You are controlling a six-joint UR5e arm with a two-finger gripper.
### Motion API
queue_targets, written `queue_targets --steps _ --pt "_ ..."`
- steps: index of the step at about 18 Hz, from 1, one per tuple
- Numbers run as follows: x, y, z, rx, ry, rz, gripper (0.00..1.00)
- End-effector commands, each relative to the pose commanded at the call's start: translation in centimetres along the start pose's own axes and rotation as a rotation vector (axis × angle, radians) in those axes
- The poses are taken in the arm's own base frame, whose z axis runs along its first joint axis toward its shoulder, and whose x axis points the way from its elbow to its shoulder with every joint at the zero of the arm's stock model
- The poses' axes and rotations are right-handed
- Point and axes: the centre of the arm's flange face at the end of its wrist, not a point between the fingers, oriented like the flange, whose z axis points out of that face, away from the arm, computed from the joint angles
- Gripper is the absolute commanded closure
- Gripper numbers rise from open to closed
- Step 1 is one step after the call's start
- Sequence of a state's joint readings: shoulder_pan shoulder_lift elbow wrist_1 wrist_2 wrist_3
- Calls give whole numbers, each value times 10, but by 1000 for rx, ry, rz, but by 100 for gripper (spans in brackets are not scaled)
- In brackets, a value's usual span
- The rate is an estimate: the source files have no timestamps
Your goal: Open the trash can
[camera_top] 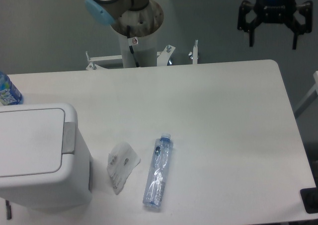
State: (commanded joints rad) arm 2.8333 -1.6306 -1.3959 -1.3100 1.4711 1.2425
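The trash can (37, 158) is shown lid-down at the table's (223, 135) left edge; the hand (274, 40) is held spread apart above the far right corner.

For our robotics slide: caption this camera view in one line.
Open gripper high above table; shut trash can, bottle lying beside it.

place: robot lab | cues: arm base (134, 24) bolted behind white table (223, 115), plain grey floor (44, 26)
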Motion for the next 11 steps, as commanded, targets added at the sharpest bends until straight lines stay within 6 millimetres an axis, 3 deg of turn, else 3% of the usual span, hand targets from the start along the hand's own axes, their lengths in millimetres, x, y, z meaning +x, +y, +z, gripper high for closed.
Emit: queue_targets --steps 11 --pt "-1 -3 -3 3 -8 -84 0"
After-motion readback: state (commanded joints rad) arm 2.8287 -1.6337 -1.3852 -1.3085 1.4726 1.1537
